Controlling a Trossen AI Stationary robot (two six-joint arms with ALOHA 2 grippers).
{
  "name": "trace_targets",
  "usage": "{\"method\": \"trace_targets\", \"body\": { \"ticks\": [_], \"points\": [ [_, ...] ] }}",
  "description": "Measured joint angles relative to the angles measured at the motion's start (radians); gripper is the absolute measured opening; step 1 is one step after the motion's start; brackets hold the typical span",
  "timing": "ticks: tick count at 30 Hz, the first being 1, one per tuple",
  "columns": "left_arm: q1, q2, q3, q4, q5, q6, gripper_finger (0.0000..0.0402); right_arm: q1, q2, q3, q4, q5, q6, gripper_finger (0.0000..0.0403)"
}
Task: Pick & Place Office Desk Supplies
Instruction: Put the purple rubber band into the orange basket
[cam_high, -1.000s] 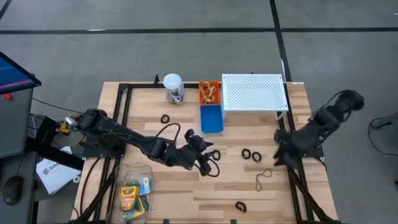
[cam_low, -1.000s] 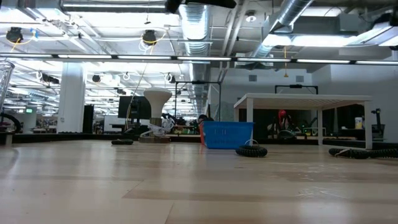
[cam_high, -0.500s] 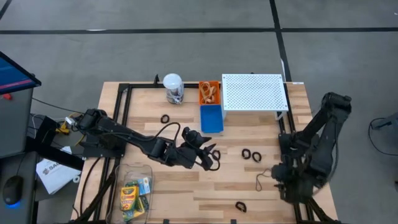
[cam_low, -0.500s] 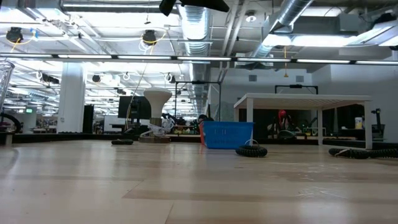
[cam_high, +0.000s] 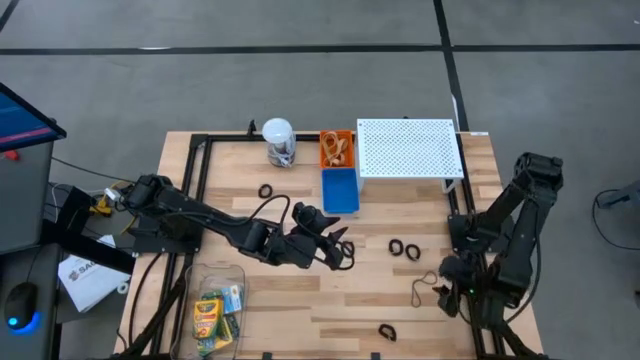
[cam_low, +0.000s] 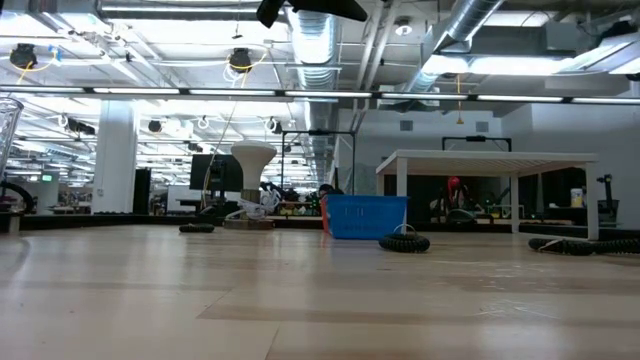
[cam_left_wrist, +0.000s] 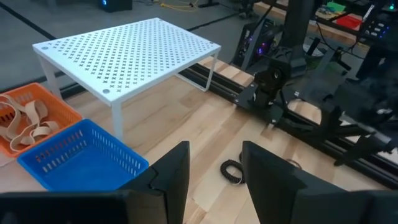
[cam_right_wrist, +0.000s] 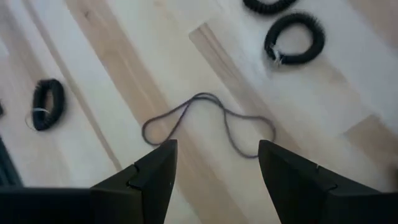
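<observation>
The wooden table (cam_high: 300, 310) carries a white perforated shelf (cam_high: 408, 148) at its far right, with a blue bin (cam_high: 340, 190) and an orange bin (cam_high: 337, 148) to its left. At the near left edge, crayon boxes (cam_high: 212, 315) lie in a clear tray, long axes running near-to-far. The left gripper (cam_high: 335, 248), mid-table, is narrowly parted and holds nothing visible. The right gripper (cam_right_wrist: 214, 165), partly open, hangs over a rubber band (cam_right_wrist: 208, 124) lying flat and stretched left-to-right, near the table's right edge. Black coiled hair ties (cam_high: 403, 247) lie between the arms.

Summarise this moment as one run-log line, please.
left claw: mid-table, nothing visibly held | right claw: open over rubber band | blue bin: empty
</observation>
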Motion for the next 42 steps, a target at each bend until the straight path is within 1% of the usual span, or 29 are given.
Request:
{"method": "trace_targets", "body": {
  "ticks": [6,8,10,14,19,22,26,33,35,42],
  "points": [
    [0.000,0.000,0.000,0.007,-0.002,0.000,0.0140,-0.116,-0.020,-0.040,0.033,-0.118,0.016,0.0221],
    [0.004,0.000,0.000,0.007,-0.002,0.000,0.0140,-0.150,-0.020,-0.055,0.061,-0.141,-0.003,0.0221],
    [0.005,0.000,0.000,0.007,-0.002,0.000,0.0140,-0.185,-0.020,-0.077,0.124,-0.159,-0.047,0.0221],
    [0.005,0.000,0.000,0.007,-0.002,0.001,0.0140,-0.239,-0.013,-0.106,0.259,-0.173,-0.289,0.0221],
    [0.005,0.000,0.000,0.007,-0.001,0.002,0.0140,-0.281,0.007,-0.111,0.257,-0.221,-0.562,0.0221],
    [0.005,0.000,0.000,0.007,-0.001,0.001,0.0140,-0.298,0.020,-0.111,0.246,-0.242,-0.696,0.0221],
    [0.005,0.000,0.000,0.007,-0.001,-0.002,0.0140,-0.301,0.027,-0.142,0.298,-0.261,-0.809,0.0221],
    [0.005,0.000,0.000,0.007,-0.001,-0.022,0.0140,-0.305,0.027,-0.221,0.401,-0.268,-0.837,0.0212],
    [0.005,0.000,0.000,0.007,-0.001,-0.022,0.0140,-0.307,0.027,-0.242,0.444,-0.268,-0.837,0.0205],
    [0.014,0.000,0.000,0.008,-0.001,-0.023,0.0140,-0.320,0.026,-0.290,0.496,-0.242,-0.837,0.0173]
  ]
}}
